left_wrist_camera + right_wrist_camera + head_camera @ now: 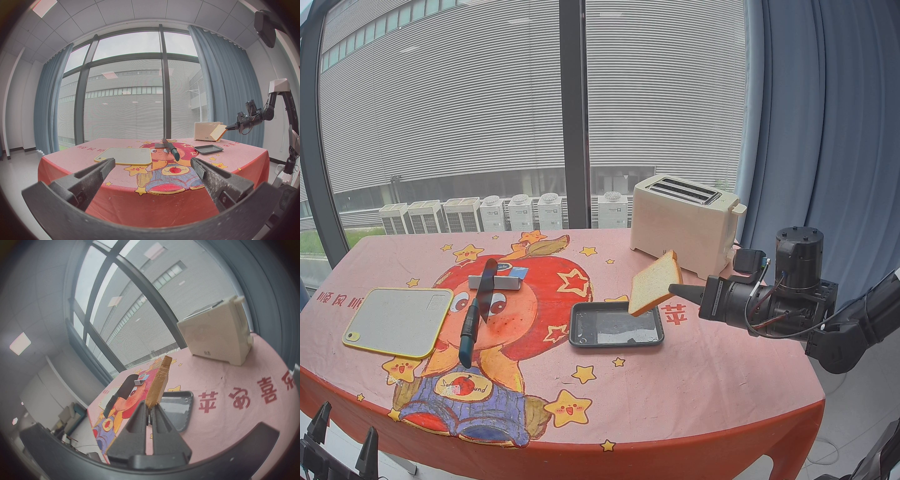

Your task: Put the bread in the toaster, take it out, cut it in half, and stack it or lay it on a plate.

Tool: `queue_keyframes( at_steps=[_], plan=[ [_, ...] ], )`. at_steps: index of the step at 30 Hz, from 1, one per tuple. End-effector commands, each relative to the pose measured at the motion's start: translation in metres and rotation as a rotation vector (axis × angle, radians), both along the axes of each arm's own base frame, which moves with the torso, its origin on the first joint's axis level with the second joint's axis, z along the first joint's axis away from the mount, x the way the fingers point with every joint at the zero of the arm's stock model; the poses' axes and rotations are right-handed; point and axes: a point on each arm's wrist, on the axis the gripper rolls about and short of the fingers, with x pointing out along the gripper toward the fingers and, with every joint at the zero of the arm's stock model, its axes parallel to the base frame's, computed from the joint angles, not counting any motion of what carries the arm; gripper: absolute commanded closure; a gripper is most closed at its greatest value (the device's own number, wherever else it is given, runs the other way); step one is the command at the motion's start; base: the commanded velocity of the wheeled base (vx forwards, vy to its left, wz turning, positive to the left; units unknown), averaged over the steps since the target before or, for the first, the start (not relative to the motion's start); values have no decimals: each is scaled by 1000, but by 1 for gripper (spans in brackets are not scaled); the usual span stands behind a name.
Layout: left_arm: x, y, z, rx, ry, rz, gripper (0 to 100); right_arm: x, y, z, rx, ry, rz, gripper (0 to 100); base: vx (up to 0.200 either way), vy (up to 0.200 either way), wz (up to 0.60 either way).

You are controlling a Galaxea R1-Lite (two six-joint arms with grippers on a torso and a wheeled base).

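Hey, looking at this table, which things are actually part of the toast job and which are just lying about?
For the job: tan bread slice, held in the right gripper; cream two-slot toaster; teal-handled dark-bladed knife; white yellow-rimmed cutting board; dark rectangular tray.
Lying about: small grey-and-blue block under the knife; pink cartoon-printed tablecloth.

Toaster top: slots face up, open air above (toaster (684,222) at the table's (700,381) far right corner).
In the way: bread (654,283) pinched by the right gripper (674,289), tilted, hanging before the toaster's front.
Near right corner: bare cloth.
Left half: knife (477,309), cutting board (399,320).
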Motion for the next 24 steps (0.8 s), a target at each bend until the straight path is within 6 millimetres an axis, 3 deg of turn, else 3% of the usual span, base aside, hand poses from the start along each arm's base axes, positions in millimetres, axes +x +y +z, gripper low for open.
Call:
queue_keyframes(
  at_steps=[1,12,19,24],
  plan=[
    [0,0,-5,0,1,0,0,-6,-6,-3,-39,-65,2,100,0,0,0],
    [0,0,-5,0,1,2,0,-13,-13,-1,-177,-276,63,100,0,0,0],
    [0,0,-5,0,1,2,0,-13,-23,8,-221,-352,52,100,0,0,0],
    [0,0,-5,0,1,2,0,-11,-30,4,-261,-364,53,100,0,0,0]
  ],
)
